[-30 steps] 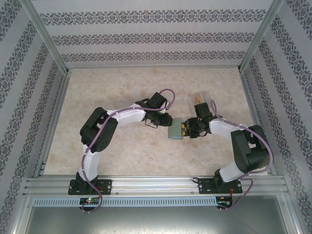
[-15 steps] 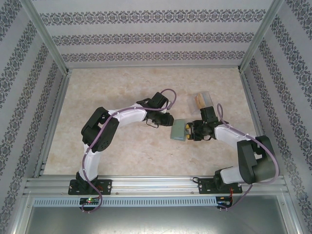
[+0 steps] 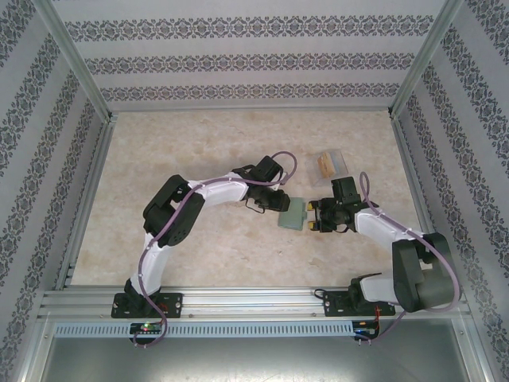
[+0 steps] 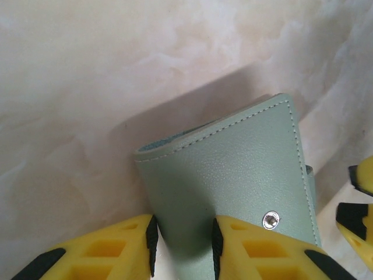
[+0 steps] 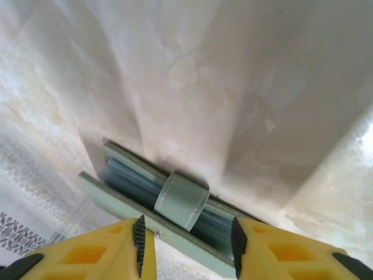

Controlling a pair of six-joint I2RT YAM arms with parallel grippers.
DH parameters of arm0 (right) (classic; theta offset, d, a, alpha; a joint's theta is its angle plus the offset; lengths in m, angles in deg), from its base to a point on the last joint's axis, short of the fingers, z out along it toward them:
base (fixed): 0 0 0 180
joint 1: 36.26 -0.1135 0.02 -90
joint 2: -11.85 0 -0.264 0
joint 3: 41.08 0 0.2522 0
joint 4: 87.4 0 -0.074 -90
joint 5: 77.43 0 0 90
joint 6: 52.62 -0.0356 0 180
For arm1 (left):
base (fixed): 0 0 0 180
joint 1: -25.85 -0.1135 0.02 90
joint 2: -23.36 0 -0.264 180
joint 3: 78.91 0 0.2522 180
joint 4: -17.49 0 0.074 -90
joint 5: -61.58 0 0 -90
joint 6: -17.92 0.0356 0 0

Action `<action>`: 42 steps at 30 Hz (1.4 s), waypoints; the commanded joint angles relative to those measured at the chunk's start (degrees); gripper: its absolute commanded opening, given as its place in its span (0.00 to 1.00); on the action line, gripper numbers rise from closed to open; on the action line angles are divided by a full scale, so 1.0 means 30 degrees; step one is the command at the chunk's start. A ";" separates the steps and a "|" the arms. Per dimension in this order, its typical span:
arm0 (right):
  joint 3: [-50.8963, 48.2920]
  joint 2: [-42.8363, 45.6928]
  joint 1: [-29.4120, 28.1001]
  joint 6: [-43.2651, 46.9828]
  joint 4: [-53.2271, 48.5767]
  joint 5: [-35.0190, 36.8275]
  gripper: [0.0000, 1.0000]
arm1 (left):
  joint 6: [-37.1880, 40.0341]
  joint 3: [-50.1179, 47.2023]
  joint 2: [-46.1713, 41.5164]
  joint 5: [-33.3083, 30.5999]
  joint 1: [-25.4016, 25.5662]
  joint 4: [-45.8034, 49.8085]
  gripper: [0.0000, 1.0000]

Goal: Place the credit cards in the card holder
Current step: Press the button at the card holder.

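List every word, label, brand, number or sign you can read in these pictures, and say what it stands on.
None: no readable text in any view.
The card holder bears only a plain metal snap, with no brand mark.
The clear case is too small to show any print.
The walls carry an ornamental pattern, not letters.

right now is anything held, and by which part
The grey-green folding card holder, by the right gripper across its strap edge; whether the left gripper grips its snap corner cannot be told.
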 commanded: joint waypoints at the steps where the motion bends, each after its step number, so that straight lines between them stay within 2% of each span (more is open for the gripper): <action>1: -0.0215 0.0245 0.0139 0.0290 -0.0597 0.0558 0.53 | 0.0504 0.0426 0.0243 -0.0181 0.0246 0.0541 0.32; 3: -0.0261 0.0008 0.0004 0.0003 -0.0496 0.0489 0.60 | 0.0519 0.0393 0.0069 -0.0197 0.0253 0.0650 0.32; 6: -0.0240 -0.0541 -0.0145 -0.0719 0.0138 0.0174 0.63 | 0.0439 0.0017 -0.0568 -0.0266 0.0225 0.0529 0.32; 14: 0.0577 -0.2324 -0.0187 -0.1948 0.1017 -0.0341 0.62 | 0.0481 -0.1777 -0.3005 -0.0074 0.0026 -0.0833 0.35; 18: 0.1212 -0.3252 -0.0290 -0.2283 0.1455 -0.1079 0.61 | 0.0754 -0.1965 -0.3185 -0.0004 -0.0147 -0.0882 0.35; 24: 0.1905 -0.4117 -0.0962 -0.2639 0.1703 -0.1440 0.52 | 0.0700 -0.2301 -0.3044 0.0053 -0.0387 -0.1353 0.36; 28: 0.1740 -0.4490 -0.0968 -0.2805 0.2234 -0.1499 0.32 | 0.1056 -0.2210 -0.2896 -0.0395 -0.0384 -0.1275 0.36; 30: 0.1491 -0.4210 -0.0867 -0.2744 0.2240 -0.1239 0.27 | 0.1309 -0.1911 -0.2627 -0.0398 -0.0376 -0.1077 0.37; 39: 0.0381 -0.2757 -0.0158 -0.2677 0.2499 -0.1101 0.26 | 0.1537 -0.0345 -0.1014 -0.0019 -0.0347 -0.0747 0.38; 42: -0.0059 -0.2456 -0.0081 -0.2854 0.2929 -0.1146 0.32 | 0.1646 0.0153 -0.0134 -0.0163 -0.0273 -0.0512 0.38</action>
